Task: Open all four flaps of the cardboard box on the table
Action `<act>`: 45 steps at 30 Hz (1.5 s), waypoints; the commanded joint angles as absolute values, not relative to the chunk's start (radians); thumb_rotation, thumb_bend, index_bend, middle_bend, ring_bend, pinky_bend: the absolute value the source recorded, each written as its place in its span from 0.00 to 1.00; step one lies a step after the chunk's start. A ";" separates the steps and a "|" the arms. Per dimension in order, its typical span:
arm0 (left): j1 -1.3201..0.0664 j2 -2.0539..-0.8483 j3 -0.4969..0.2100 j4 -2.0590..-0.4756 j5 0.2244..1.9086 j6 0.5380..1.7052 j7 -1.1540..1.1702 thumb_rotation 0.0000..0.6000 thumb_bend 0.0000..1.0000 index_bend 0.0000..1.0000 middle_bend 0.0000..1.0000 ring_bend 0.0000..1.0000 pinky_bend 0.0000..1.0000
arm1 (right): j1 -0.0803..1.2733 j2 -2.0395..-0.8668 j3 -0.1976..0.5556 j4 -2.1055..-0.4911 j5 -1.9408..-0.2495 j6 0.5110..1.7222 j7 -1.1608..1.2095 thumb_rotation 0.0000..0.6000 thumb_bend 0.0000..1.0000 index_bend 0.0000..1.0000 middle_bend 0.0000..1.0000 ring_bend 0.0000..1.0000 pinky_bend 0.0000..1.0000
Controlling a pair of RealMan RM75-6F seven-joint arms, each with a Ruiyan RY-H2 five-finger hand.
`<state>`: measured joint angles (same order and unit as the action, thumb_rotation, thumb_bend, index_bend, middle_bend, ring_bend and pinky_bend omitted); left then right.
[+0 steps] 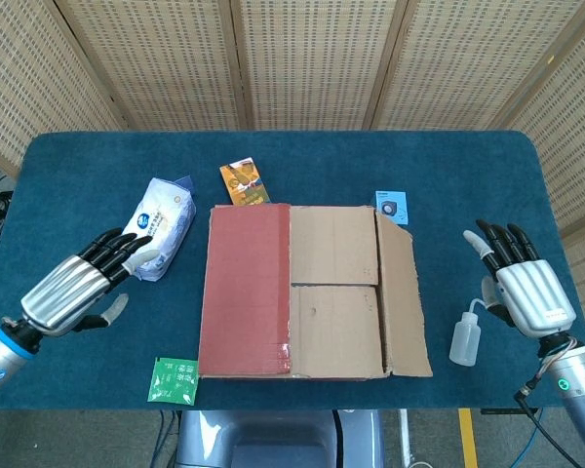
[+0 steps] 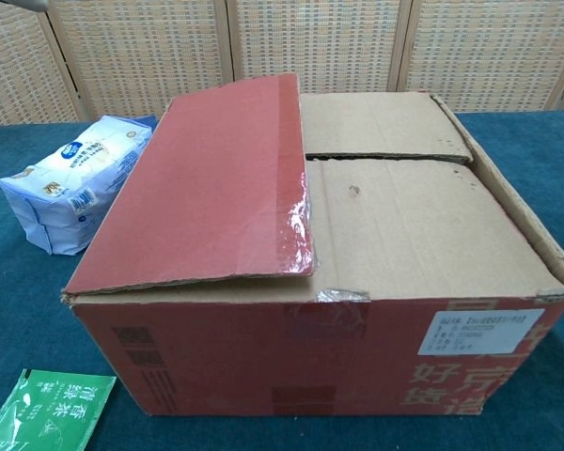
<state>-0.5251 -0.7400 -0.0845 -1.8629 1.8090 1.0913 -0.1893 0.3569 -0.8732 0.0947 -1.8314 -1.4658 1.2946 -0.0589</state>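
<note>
- While the cardboard box (image 1: pixel 302 292) sat mid-desk, its right flap (image 1: pixel 402 297) lay folded outward, and the red left flap (image 1: pixel 246 288) covered the left half.
- Two inner flaps (image 1: pixel 333 283) lay flat and closed.
- The left hand (image 1: pixel 78 286) hovered over the desk (image 1: pixel 78 175) beside a white pouch (image 1: pixel 154 227), fingers extended, holding nothing.
- The right hand (image 1: pixel 523 290) stood empty and spread near a squeeze bottle (image 1: pixel 465 336), apart from the box.
- Judged step: one flap open; next, the left hand needed to get under the red flap's inner edge and swing it outward.
</note>
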 commanded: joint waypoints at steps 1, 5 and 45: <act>-0.617 -0.733 -0.114 -1.878 1.835 0.999 -0.228 0.88 0.85 0.06 0.00 0.00 0.00 | 0.345 -0.883 0.088 -1.825 -1.469 1.306 -0.056 1.00 0.78 0.00 0.00 0.00 0.00; -0.714 -0.747 -0.141 -1.891 1.842 0.897 -0.237 0.88 0.92 0.07 0.00 0.00 0.00 | 0.329 -0.898 0.084 -1.814 -1.471 1.323 -0.054 1.00 0.78 0.00 0.00 0.00 0.00; -1.147 -1.154 -0.215 -1.792 1.419 0.495 0.039 0.88 1.00 0.30 0.19 0.07 0.01 | 0.273 -0.906 0.100 -1.741 -1.451 1.326 0.036 1.00 0.78 0.00 0.00 0.00 0.00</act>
<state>-1.1434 -1.1517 -0.2171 -1.7931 1.4236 0.4943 0.0356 0.2735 -0.9060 0.0995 -1.7411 -1.4514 1.3268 0.0351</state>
